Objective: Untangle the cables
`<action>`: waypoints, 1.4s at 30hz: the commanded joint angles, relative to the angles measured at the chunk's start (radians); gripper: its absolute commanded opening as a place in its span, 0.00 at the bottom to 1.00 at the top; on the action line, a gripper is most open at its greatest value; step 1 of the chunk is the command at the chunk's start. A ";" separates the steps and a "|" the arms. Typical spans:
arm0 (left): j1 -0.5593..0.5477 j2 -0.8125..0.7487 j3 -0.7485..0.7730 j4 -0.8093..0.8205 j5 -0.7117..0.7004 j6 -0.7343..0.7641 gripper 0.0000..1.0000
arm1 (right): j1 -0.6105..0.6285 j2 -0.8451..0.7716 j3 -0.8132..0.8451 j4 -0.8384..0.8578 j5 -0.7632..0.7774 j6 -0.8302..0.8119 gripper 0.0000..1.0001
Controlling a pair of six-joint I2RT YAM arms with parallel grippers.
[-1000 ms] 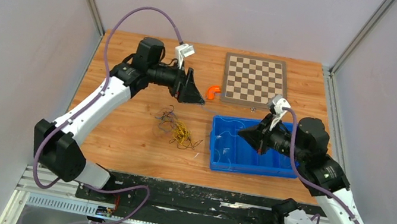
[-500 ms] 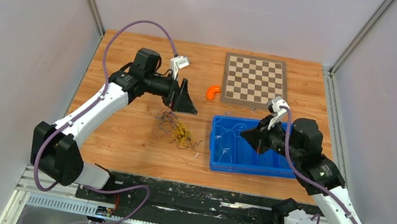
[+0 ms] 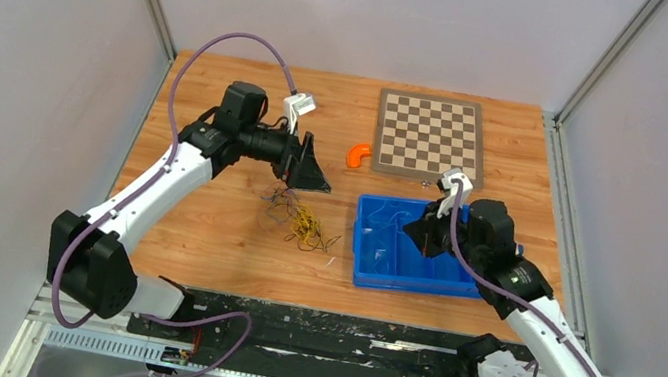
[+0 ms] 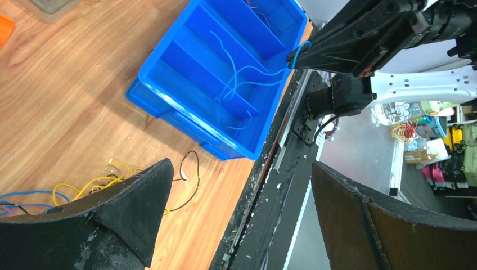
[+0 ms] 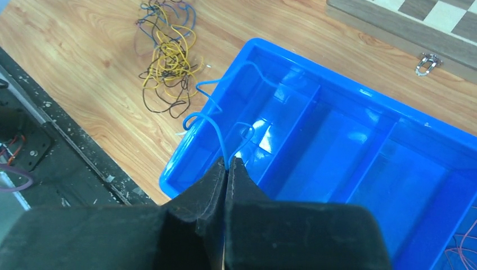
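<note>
Carrying one blue cable (image 5: pixel 222 132) over the blue bin (image 5: pixel 360 95)
The right hand (image 5: pixel 228 169) pinches it tight; the left hand (image 3: pixel 310 167) gapes empty over the other cables (image 3: pixel 297 218) tangled on the table (image 3: pixel 204 219). Springy wire may slip free or snag the rim.

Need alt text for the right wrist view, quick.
The right gripper, shut, pinches a thin blue wire over a divided blue bin. A tangle of cables lies on the wooden table beyond the bin's corner.
</note>
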 commanded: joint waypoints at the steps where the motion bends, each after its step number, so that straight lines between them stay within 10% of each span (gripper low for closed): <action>1: 0.007 -0.039 -0.014 0.035 0.015 0.010 1.00 | -0.003 0.027 -0.030 0.111 0.048 -0.016 0.00; 18: 0.045 0.000 -0.010 -0.073 -0.079 0.058 1.00 | 0.009 0.318 -0.067 0.211 -0.069 -0.050 0.02; 34: 0.240 0.051 -0.060 -0.196 -0.130 0.174 1.00 | 0.008 0.280 0.090 0.032 -0.201 -0.188 0.98; 42: 0.277 0.244 -0.026 -0.144 -0.100 0.213 0.50 | 0.010 0.470 0.223 0.112 -0.282 -0.165 0.89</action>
